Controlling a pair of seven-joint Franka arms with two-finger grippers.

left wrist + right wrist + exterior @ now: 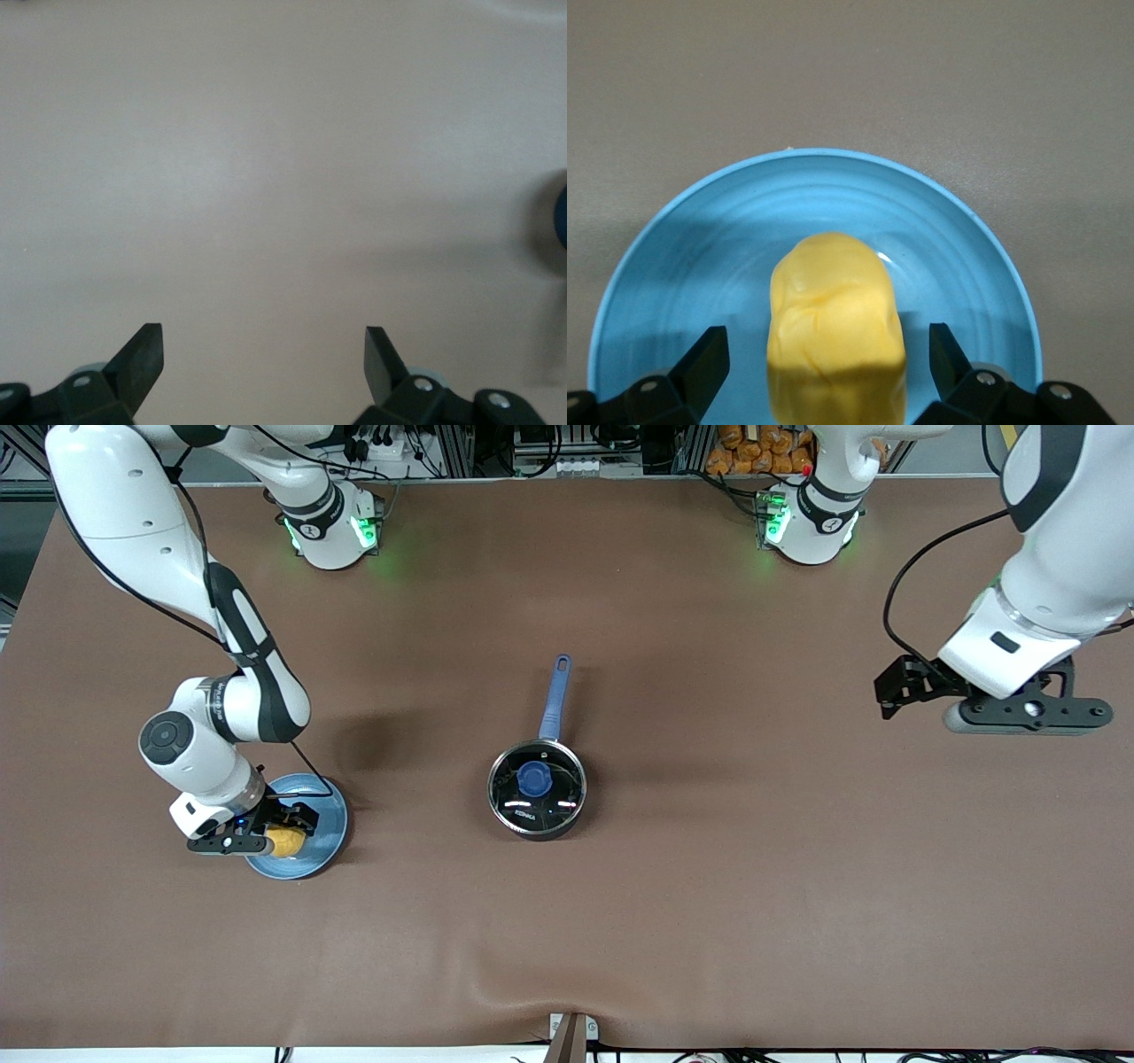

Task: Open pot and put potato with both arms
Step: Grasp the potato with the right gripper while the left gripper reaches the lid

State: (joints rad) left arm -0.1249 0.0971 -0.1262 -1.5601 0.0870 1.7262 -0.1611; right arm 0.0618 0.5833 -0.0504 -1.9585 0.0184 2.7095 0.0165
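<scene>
Now, front view: the pot [537, 788] sits mid-table with its glass lid [538, 783] on, its blue knob [533, 779] on top, and its blue handle [555, 698] pointing toward the robots' bases.
Front view, plate: a light-blue plate [319, 841] lies toward the right arm's end of the table, well apart from the pot, with the potato [287, 840] on it.
Front view, arms: the right gripper [282, 825] is down at the potato; the left gripper [897, 687] waits in the air over bare table at the left arm's end.
Left wrist view: the left gripper [264, 361] has its fingers spread wide over plain table, holding nothing.
Right wrist view: the right gripper [829, 361] has its fingers [707, 361] parted on either side of the potato [835, 326], with gaps showing; the potato rests on the plate [700, 239].
</scene>
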